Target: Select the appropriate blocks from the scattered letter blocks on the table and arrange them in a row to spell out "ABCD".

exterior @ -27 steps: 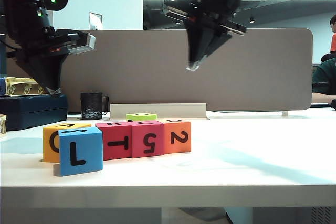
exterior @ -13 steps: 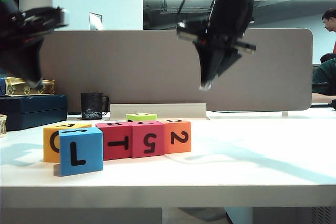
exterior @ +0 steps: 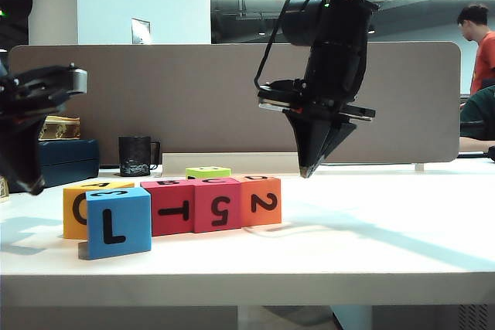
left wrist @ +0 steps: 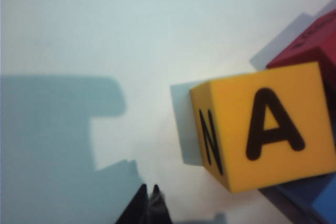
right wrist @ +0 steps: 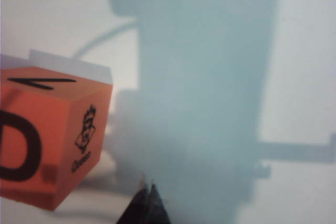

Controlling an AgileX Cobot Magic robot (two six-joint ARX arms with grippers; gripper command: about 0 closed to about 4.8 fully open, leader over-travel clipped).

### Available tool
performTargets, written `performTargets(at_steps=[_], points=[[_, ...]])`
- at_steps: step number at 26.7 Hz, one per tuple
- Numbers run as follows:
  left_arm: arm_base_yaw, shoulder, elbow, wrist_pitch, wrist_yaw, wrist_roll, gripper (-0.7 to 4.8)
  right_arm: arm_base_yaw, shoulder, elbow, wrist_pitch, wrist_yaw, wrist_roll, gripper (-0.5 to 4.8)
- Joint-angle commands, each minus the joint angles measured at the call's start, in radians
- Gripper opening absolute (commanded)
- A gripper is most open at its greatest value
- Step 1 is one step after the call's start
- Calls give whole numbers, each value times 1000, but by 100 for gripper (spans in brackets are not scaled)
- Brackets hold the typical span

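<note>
Left side: the left gripper (exterior: pixel 32 187) has dropped from its raised position of a second ago and now hangs low beside the yellow-orange block (exterior: pixel 80 210), off its outer side and clear of it. Its fingers are pressed together and carry nothing; the left wrist view confirms the closed tips (left wrist: pixel 148 195) over bare table (exterior: pixel 371 245), with the block's A face (left wrist: pixel 273 124) turned up.

Centre: the row has not shifted across the three exterior pictures. Yellow-orange, red block (exterior: pixel 176 206), pink-red block (exterior: pixel 218 203) and orange block (exterior: pixel 261 199) stand side by side, only the last three touching, with B, C and D on their upper faces, read at a shallow angle. The blue block (exterior: pixel 117 222) stands in front of the yellow-orange one, overlapping it in this view; whether they touch cannot be told. The lime-green block (exterior: pixel 207 171) sits behind the row.

Right side: the right gripper (exterior: pixel 308 171) has come down and moved right from its high position; it now points down just beyond the orange block, above table level and not in contact. Its fingers are likewise together and empty, tips (right wrist: pixel 147 195) near the D face (right wrist: pixel 21 150) in the right wrist view.

Assessment: ABCD appears spelled. With both closed grippers lowered at the row's two ends, the likely remaining step is squeezing the row tight from both sides. Risk: nudging the blue block into the line.
</note>
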State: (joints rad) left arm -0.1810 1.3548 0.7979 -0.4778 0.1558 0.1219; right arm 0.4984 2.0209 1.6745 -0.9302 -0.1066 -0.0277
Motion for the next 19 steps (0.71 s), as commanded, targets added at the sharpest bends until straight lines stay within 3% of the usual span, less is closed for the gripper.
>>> performTargets(at_steps=[1,16,19], points=[[-8,4,-2,45,5,-34,-6,2,12,0,18,-8,-3,-4],[-9,93,-2,77,55,-51,-6,3,58,-2,51,-31,-3,-4],[-9,115,-2,87,103,-52,-6,3,58,-2,53,-36,-3,-4]])
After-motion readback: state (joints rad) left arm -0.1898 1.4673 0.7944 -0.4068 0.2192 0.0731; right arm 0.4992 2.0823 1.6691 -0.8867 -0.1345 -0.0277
